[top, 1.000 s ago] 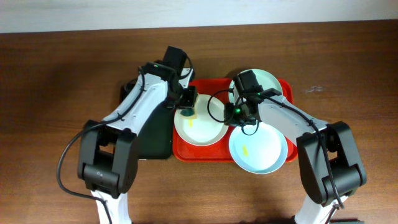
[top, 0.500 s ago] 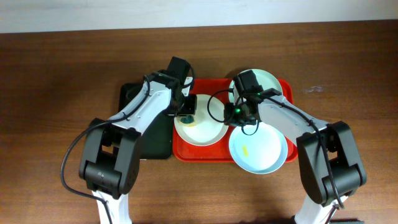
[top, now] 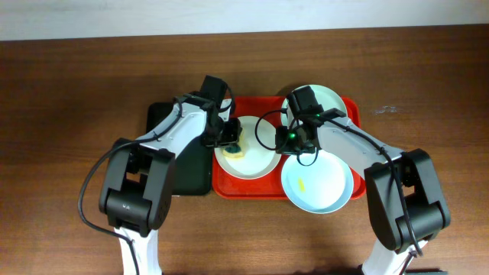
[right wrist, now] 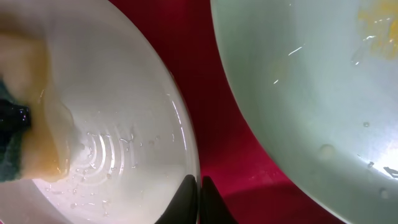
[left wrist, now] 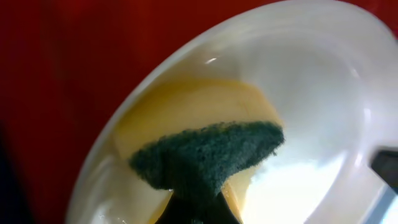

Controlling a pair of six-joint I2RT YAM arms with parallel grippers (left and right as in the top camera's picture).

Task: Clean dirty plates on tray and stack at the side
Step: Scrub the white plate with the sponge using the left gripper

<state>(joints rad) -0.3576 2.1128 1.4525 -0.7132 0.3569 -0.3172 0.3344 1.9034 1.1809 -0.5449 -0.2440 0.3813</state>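
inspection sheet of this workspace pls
surface: wooden table, pale scuff at right
job's things: red tray holds white plate, far mint plate, near mint plate with yellow smear, overhanging the front rim
clutter: black tray beside the red one
grippers: left gripper shut on sponge inside the white plate; right gripper shut on its rim
cables: black cables loop along both arms
surroundings: white wall at the far edge

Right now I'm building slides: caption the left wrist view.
Yellow sponge with a green scouring pad resting inside the white plate on the red tray.
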